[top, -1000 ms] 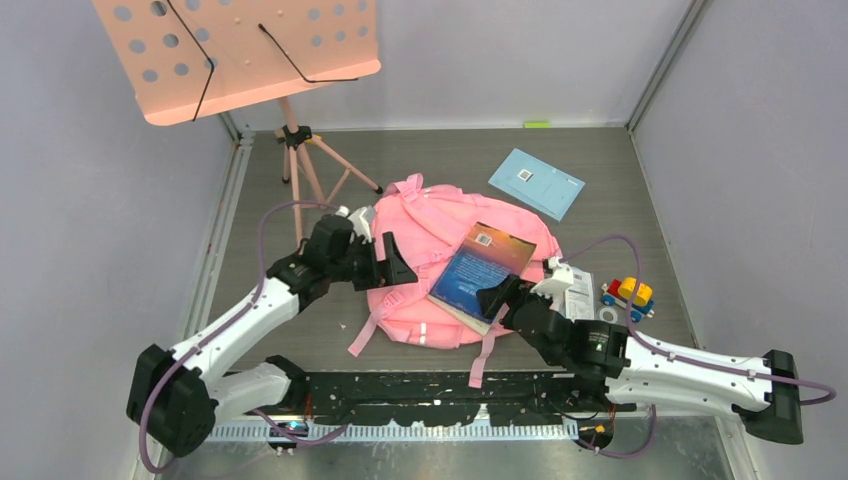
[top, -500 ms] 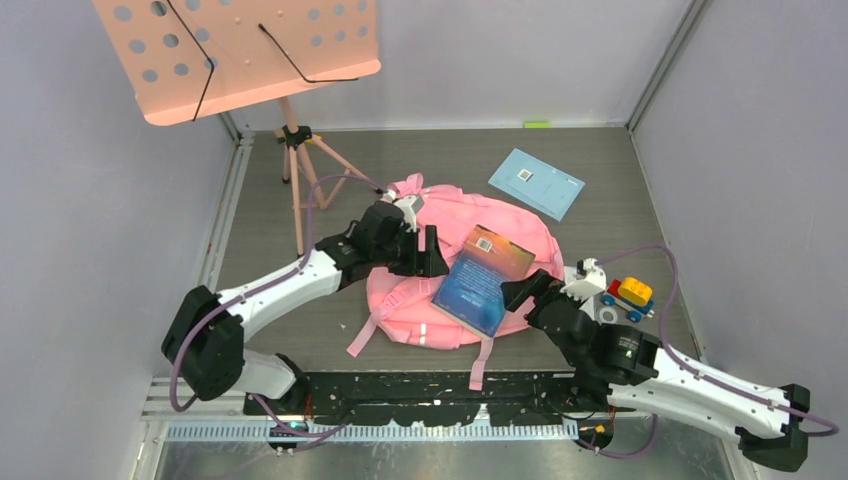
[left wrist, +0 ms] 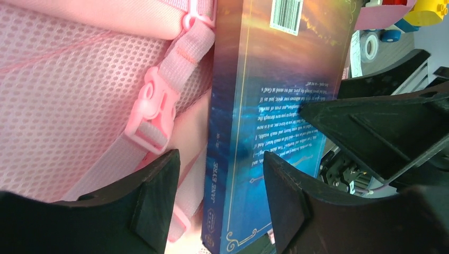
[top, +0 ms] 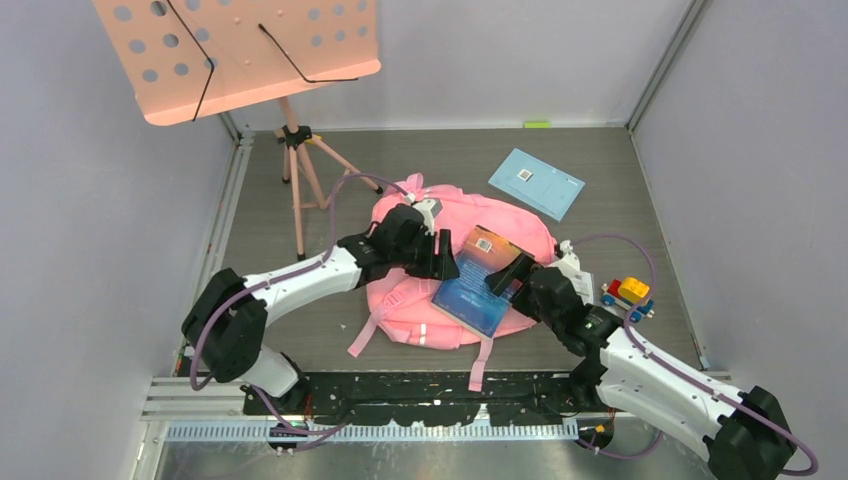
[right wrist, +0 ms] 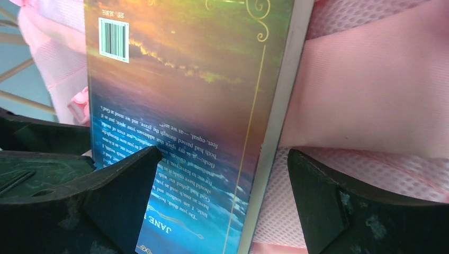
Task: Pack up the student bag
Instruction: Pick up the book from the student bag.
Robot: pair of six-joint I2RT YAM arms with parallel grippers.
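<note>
Top external view: the student bag (top: 408,306) lies flat in the middle of the table (top: 640,200), between my two arms. It is a large soft pink backpack with its mesh-padded side facing up. Pink straps (top: 361,336) trail off its near edge toward my bases. A Jane Eyre paperback (top: 482,282) rests on top of the bag, back cover up, with its barcode toward the far wall. My left claw (top: 446,258) sits at the book's left edge and my right claw (top: 508,272) at its right edge.

In the left wrist view my fingers stand apart, one over the bag's pink mesh (left wrist: 63,106) near a plastic buckle (left wrist: 146,113), the other over the cover. In the right wrist view my fingers are spread wide and straddle the book's page edge, one over the cover, the other over mesh. I cannot tell whether either claw touches the book. A light blue booklet (top: 536,182) lies beyond the bag.
</note>
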